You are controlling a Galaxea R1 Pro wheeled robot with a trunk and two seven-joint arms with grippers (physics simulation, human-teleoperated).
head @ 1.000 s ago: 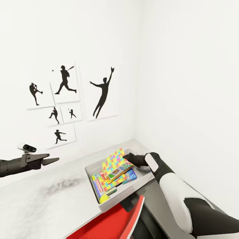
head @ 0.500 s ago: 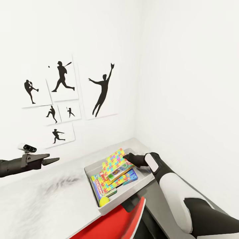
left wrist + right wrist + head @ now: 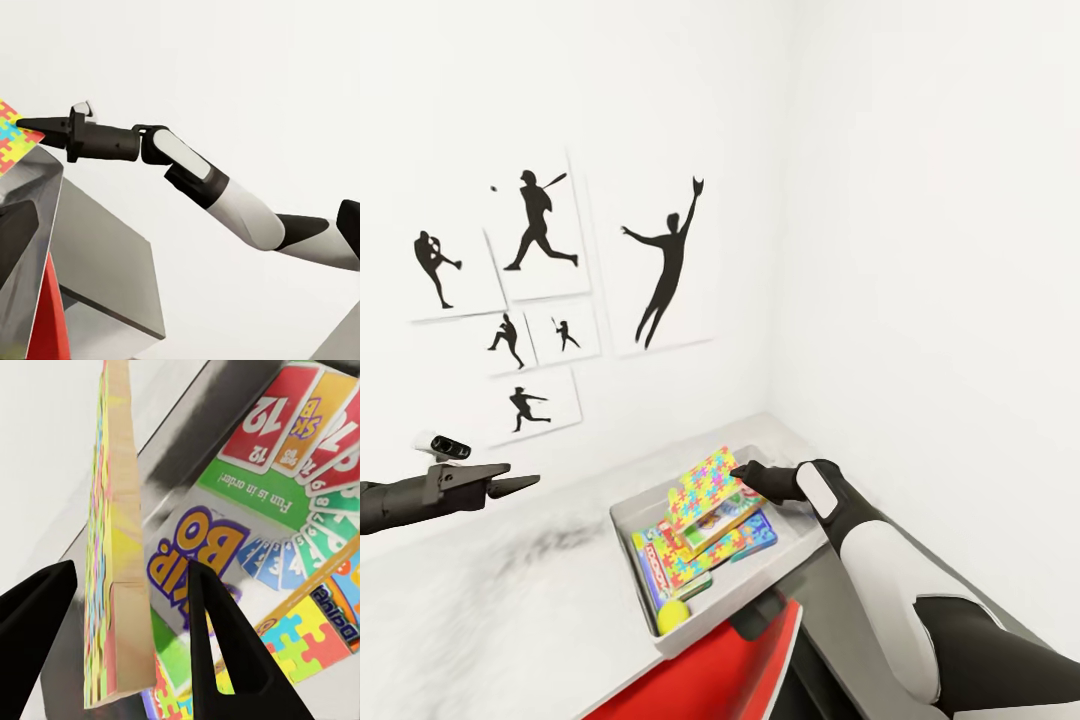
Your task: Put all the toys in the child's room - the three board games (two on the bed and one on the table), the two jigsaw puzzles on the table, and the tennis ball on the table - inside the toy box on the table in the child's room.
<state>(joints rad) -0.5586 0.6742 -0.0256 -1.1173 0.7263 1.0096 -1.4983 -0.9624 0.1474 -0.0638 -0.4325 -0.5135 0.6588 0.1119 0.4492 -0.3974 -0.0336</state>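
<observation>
The grey toy box (image 3: pixel 740 597) sits on the table (image 3: pixel 480 610) near the room's corner. In it lie board games (image 3: pixel 195 547), a flat jigsaw puzzle (image 3: pixel 730 545) and the tennis ball (image 3: pixel 673 617) at its near end. A second colourful jigsaw puzzle (image 3: pixel 705 485) stands tilted in the box, upper edge raised. My right gripper (image 3: pixel 740 470) is at that raised edge. In the right wrist view its fingers (image 3: pixel 217 645) straddle the puzzle's edge (image 3: pixel 120 585) with small gaps, open. My left gripper (image 3: pixel 510 485) hovers open and empty above the table, left of the box.
Two white walls meet just behind the box, the left one hung with baseball silhouette posters (image 3: pixel 660 260). A red flat object (image 3: pixel 710 670) with a dark part sits below the table's front edge, under the box.
The whole picture has shifted: posters and box drift left, so the camera moved. Both arms and the tilted puzzle keep the same pose.
</observation>
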